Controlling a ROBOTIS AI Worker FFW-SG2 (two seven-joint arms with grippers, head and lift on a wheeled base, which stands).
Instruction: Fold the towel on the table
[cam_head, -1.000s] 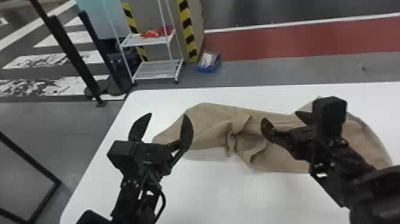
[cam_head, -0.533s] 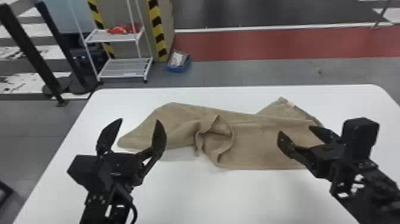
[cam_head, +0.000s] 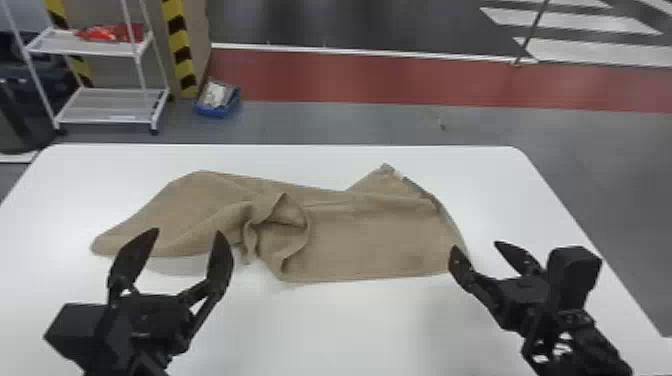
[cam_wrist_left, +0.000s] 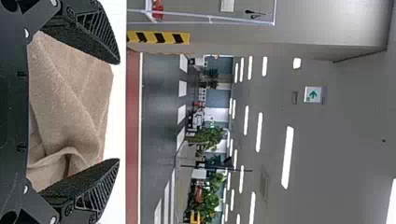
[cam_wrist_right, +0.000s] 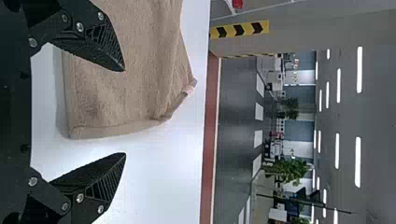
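While the job before you is a neat fold, the stock on hand is as follows.

Item: one tan towel, lying on the white table, spread crosswise over its middle. Condition: uneven, with a ruck standing near the table's centre and one labelled corner pointing to the table's far edge.

Item: left gripper, over the table's left part, fingers spread, pinching nothing. Item: right gripper, over the table's right part, fingers likewise spread and empty.

Done, as you may judge it: little; the overlaps look like loose rumpling, and no squared fold can be made out. Outstanding, probably all of your main work: pull out the ruck, bring the edges straight, then make the folds and press them flat. Stage, by estimate: early, at the straightening out.
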